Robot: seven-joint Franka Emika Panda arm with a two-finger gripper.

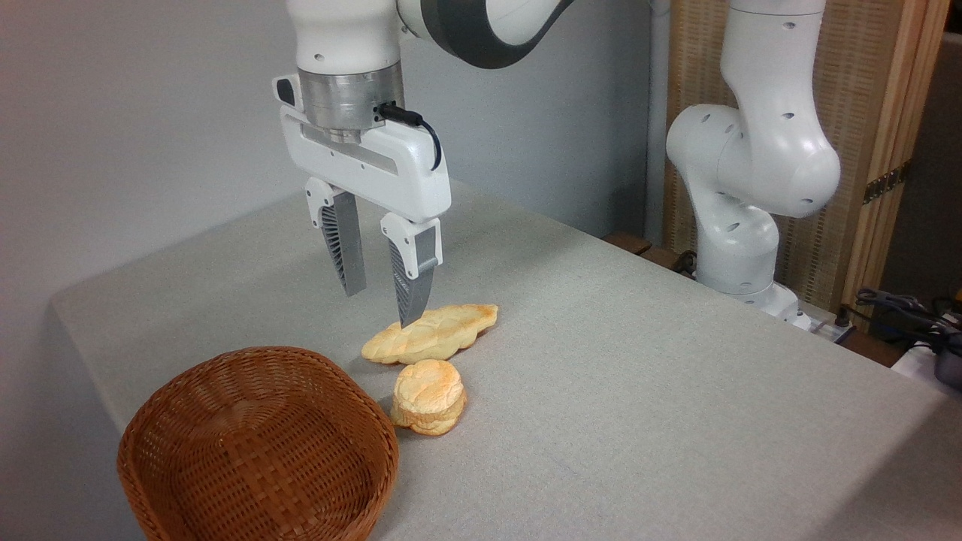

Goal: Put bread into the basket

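Note:
The bread [428, 396], a small round puffy bun with an orange-browned top, lies on the grey table just right of the basket's rim. The basket [255, 447], an oval brown wicker one, stands at the front left and holds nothing. My gripper [381, 304] hangs open above and behind the bun, its fingers pointing down with nothing between them. The right fingertip [406, 309] shows just over the left end of a long braided loaf [432, 333].
The braided leaf-shaped loaf lies right behind the bun. The arm's white base [740, 240] stands off the table's far right edge, with cables [902, 308] beyond it. The grey table [639, 391] stretches to the right of the bread.

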